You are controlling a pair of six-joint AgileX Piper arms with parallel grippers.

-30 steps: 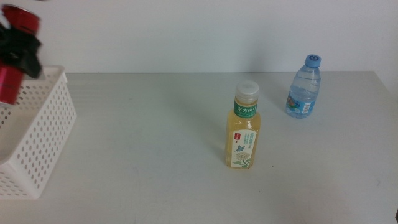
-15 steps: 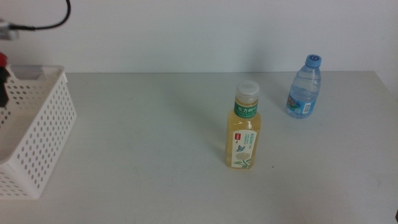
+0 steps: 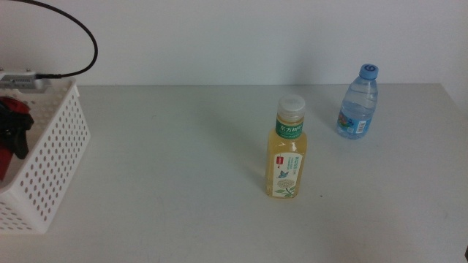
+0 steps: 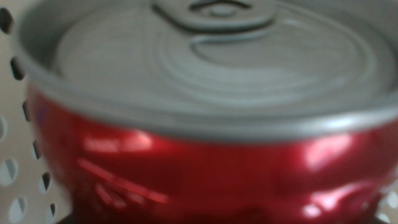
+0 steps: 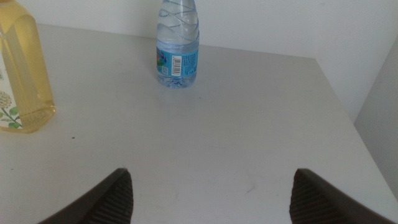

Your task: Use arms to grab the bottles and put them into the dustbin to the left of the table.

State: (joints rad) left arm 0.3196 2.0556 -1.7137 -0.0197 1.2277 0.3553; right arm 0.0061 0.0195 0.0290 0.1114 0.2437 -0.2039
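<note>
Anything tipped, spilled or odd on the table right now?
Nothing stands out. The tea bottle and water bottle stand upright and apart on the table; the left claw holds the red can inside the dustbin.

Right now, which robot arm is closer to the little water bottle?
Right. Its end effector waits open over the table with the water bottle just ahead; the left end effector is far off, in the dustbin.

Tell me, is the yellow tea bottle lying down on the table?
No, the yellow tea bottle stands upright on the table, its white cap on top.
</note>
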